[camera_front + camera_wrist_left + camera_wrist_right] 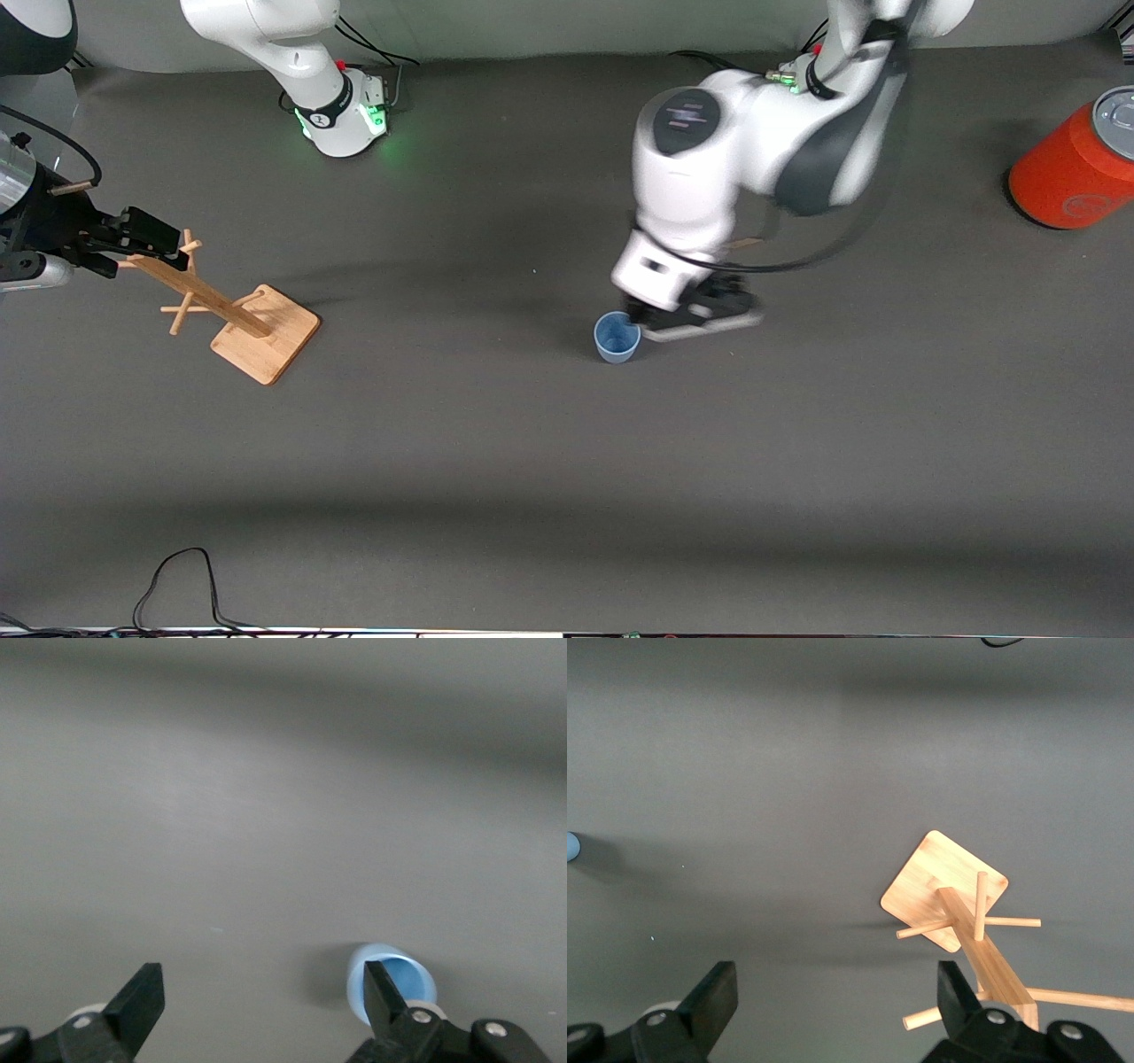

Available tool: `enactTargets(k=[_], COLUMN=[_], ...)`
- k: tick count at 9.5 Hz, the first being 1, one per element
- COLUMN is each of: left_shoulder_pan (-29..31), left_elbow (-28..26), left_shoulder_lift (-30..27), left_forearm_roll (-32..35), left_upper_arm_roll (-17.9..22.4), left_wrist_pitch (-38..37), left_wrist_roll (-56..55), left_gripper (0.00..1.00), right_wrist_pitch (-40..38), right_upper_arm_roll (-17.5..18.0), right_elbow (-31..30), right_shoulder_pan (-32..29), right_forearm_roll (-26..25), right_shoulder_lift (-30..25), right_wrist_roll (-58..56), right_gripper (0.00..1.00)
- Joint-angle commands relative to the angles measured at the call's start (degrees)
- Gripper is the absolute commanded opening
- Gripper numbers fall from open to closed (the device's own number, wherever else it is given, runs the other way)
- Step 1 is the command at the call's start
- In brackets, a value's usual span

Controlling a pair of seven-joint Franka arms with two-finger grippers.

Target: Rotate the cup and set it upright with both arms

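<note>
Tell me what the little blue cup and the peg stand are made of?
The cup looks like matte plastic: even light blue, no shine. The peg stand looks like bare wood: pale tan post, pegs and flat square base, seemingly unpainted.

dark grey table (567, 461) under soft light, pale wall (532, 22) above.
</note>
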Motion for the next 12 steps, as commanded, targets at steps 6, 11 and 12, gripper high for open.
enactTargets(k=[6, 11, 12], left_shoulder_pan=[29.2, 24.3, 24.5], left_elbow=[-10.6, -15.1, -15.1], left_shoulder_lift=[-17.0, -19.6, -19.8], left_forearm_roll=[-3.8, -4.1, -4.1], left_upper_arm_roll=[-6.3, 6.0, 5.6], left_wrist_pitch=[-11.8, -9.3, -9.3], left_wrist_roll=[28.1, 33.5, 33.5], left_gripper=[1.00, 1.00, 1.00], right_wrist_pitch=[-1.1, -1.9, -2.0], right_upper_arm_roll=[-0.1, -0.1, -0.1], right_elbow=[2.7, 2.9, 2.9], right_shoulder_pan=[0.3, 2.0, 2.0], right_forearm_roll=[-2.4, -2.6, -2.6], right_shoulder_lift=[1.4, 1.5, 1.4], right_wrist_roll=[-0.1, 3.6, 3.5], right_gripper=[1.00, 1.00, 1.00])
